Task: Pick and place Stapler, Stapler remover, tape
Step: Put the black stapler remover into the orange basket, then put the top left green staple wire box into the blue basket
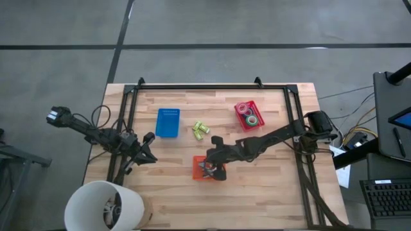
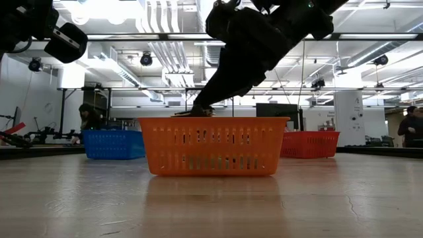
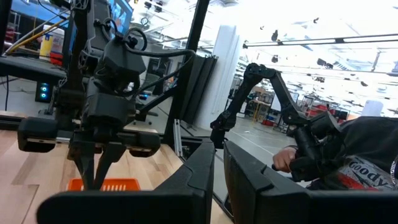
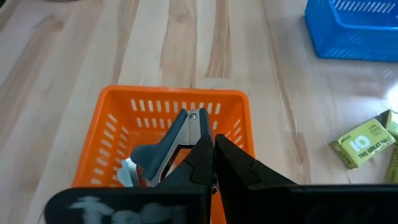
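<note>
An orange bin (image 1: 199, 173) (image 4: 112, 137) stands near the table's middle, toward the near edge. A dark grey stapler (image 4: 180, 134) lies inside it. My right gripper (image 4: 214, 146) (image 1: 210, 168) is shut and reaches down into the bin from the right, its fingertips over the stapler. Small tape rolls (image 1: 250, 116) lie in a red bin (image 1: 241, 108) toward the far right. My left gripper (image 1: 151, 149) (image 3: 219, 165) waits shut above the table's left side, touching nothing. No stapler remover can be made out. My right gripper slants down from the table's right into the orange bin, its shut fingers (image 4: 199, 155) standing just over the stapler's body (image 4: 171, 149). The fingers hide the spot beneath them, so I cannot tell whether they touch the stapler, which rests on the bin's floor.
A blue bin (image 1: 168, 122) (image 4: 354, 28) sits left of centre toward the far edge. Yellow-green packets (image 1: 201, 129) (image 4: 364, 144) lie on the wood between the blue and red bins. A white bucket (image 1: 103, 205) stands at the near left corner. People show in the room beyond.
</note>
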Robot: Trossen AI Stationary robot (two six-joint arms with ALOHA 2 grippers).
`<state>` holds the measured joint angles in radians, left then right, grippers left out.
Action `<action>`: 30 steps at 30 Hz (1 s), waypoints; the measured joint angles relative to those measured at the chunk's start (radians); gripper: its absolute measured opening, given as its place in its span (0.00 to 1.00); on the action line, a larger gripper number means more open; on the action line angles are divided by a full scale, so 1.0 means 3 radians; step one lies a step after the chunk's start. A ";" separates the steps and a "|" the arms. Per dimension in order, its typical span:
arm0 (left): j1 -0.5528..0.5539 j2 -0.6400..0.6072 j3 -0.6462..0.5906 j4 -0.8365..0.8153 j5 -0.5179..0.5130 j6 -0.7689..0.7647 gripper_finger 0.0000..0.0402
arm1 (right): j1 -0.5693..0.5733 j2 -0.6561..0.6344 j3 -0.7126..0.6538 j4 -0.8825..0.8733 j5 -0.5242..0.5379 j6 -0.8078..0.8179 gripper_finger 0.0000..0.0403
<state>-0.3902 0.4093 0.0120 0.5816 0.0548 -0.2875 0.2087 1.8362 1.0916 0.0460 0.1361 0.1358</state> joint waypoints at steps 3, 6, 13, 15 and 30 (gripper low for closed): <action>-0.0001 0.0000 -0.0001 0.0000 0.0000 -0.0001 0.10 | -0.0015 0.0000 0.0000 0.0009 0.0007 0.0050 0.02; -0.0001 -0.0001 0.0000 0.0001 0.0001 0.0000 0.10 | -0.0019 0.0000 0.0000 0.0044 0.0076 0.0051 0.05; 0.0000 -0.0001 -0.0001 0.0001 0.0000 0.0000 0.10 | -0.0026 -0.0023 0.0000 0.0085 0.0283 0.0075 0.21; 0.0000 0.0000 0.0000 0.0000 0.0000 -0.0001 0.10 | -0.0033 -0.0065 0.0000 0.0069 0.0282 0.0037 0.25; 0.0000 -0.0001 -0.0001 0.0001 0.0000 -0.0001 0.10 | -0.0036 -0.0881 -0.0363 0.0074 0.0088 -0.0318 0.03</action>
<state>-0.3901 0.4091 0.0117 0.5819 0.0547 -0.2878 0.1978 1.5718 0.9827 0.0681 0.1624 0.0404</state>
